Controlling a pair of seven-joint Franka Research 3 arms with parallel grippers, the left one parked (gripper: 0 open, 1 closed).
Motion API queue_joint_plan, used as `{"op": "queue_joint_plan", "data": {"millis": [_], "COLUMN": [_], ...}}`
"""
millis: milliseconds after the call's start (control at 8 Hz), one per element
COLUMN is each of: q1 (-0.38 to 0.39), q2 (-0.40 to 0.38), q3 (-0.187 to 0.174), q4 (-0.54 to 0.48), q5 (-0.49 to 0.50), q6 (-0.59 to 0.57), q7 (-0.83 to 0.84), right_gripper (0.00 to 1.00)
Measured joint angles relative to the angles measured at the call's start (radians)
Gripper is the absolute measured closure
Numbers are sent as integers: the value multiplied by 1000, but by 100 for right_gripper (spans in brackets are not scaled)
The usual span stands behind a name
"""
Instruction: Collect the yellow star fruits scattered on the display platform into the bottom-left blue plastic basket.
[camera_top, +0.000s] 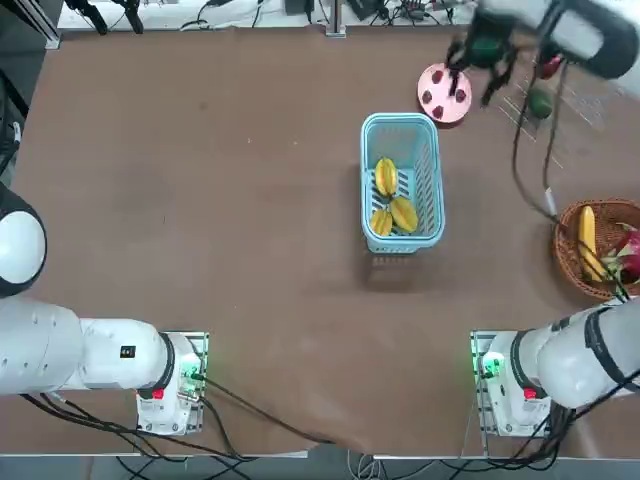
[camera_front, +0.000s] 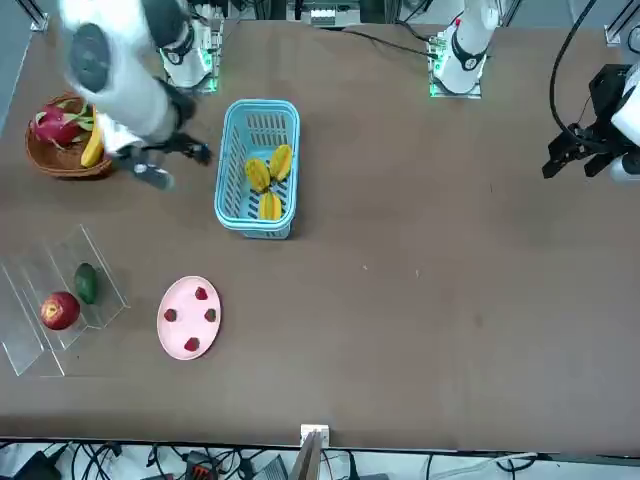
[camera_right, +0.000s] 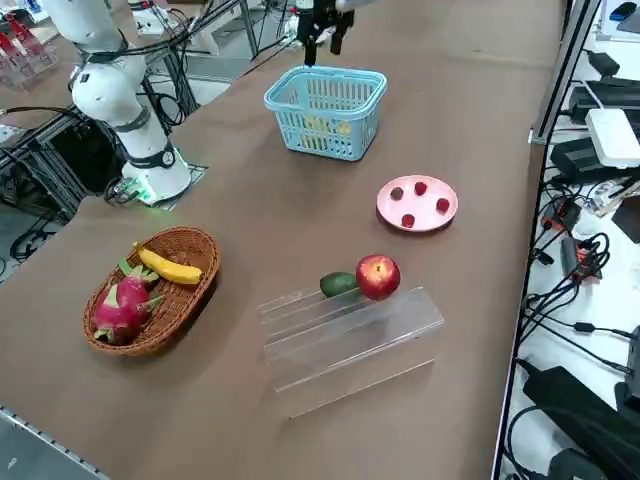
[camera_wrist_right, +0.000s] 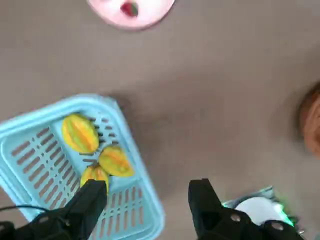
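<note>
Three star fruits in the basket, tool empty

All three yellow star fruits (camera_top: 392, 205) lie together in the blue plastic basket (camera_top: 431, 190) mid-worktop; the display platform (camera_right: 345, 340) keeps only an apple (camera_right: 378, 276) and an avocado (camera_right: 338, 284). The right tool (camera_wrist_right: 147, 192) hangs above the basket's edge, fingers spread wide, holding nothing. The fruits look light, waxy and bruisable: best pinched gently across the ridged middle.
</note>
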Motion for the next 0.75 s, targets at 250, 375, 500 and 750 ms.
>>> {"op": "queue_joint_plan", "data": {"millis": [250,375,500,750], "q1": [-115,-148,-173,-218], "q2": [-2,-2,-3,-3], "q3": [-6,-6,-7,-7], "q4": [98,137,168,199], "q5": [-25,-36,-39,-44], "q6": [-100,-146,-177,-192], "q7": [-217,-311,-378,-484], "right_gripper": [0,0,0,0]}}
